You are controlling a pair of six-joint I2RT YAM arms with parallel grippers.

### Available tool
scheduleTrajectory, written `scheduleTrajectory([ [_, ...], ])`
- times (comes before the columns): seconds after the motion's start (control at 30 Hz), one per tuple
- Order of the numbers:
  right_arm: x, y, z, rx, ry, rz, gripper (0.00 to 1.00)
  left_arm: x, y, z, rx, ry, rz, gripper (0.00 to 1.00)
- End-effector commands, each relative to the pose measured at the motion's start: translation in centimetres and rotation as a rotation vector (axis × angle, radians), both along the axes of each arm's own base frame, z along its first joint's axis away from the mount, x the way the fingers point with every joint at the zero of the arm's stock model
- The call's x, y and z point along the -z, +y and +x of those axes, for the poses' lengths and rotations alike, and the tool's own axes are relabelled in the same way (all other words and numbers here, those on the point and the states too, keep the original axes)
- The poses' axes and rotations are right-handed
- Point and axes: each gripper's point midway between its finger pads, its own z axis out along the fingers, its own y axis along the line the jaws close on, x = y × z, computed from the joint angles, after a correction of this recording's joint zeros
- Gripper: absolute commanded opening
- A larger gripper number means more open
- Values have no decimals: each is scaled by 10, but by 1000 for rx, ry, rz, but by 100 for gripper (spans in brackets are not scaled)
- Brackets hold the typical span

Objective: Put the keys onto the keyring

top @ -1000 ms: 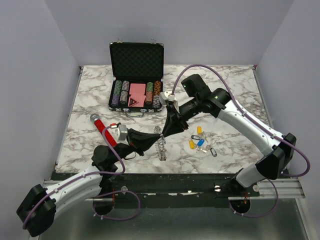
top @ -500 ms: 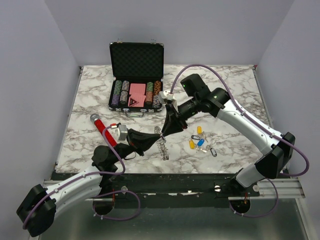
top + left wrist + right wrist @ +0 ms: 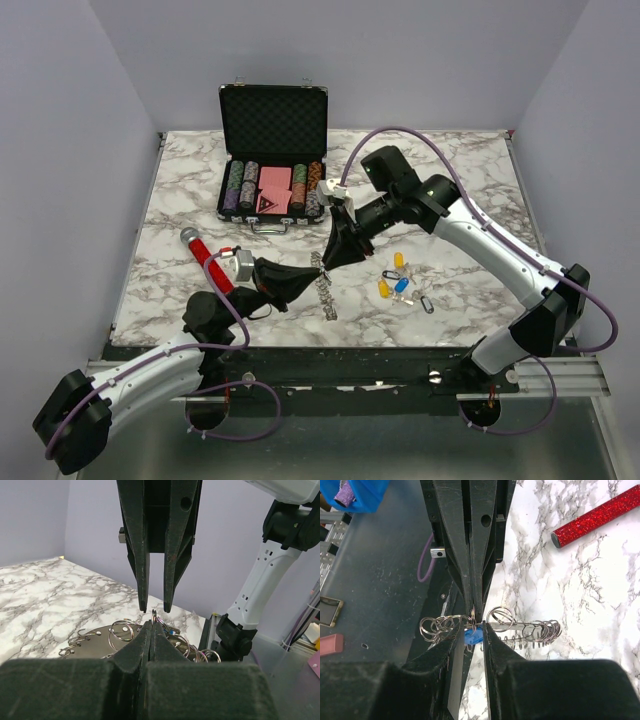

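Two tips meet: we see the left gripper [image 3: 472, 611] clamped on the silvery fringed metal keyring [image 3: 530, 630], the parted right gripper [image 3: 472, 628] straddling a blue-headed key [image 3: 473, 637].

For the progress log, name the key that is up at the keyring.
The blue-headed key, at the keyring within the right gripper; the other keys lie loose on the table.

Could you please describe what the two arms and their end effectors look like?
Both the left arm and right arm have white links with black joints, and a lilac cable loops along each. The left end effector and right end effector are black, with long tapering fingers.
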Motion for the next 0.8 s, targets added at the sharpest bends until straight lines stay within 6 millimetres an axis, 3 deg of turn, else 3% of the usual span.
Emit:
scheduleTrajectory([
  [0.0, 4, 1, 2, 2, 9, 1, 29, -15, 5, 1, -21, -29, -54, 0],
  [0.77, 14, 7, 3, 11, 36, -17, 22, -17, 5, 4, -33, -25, -60, 0],
])
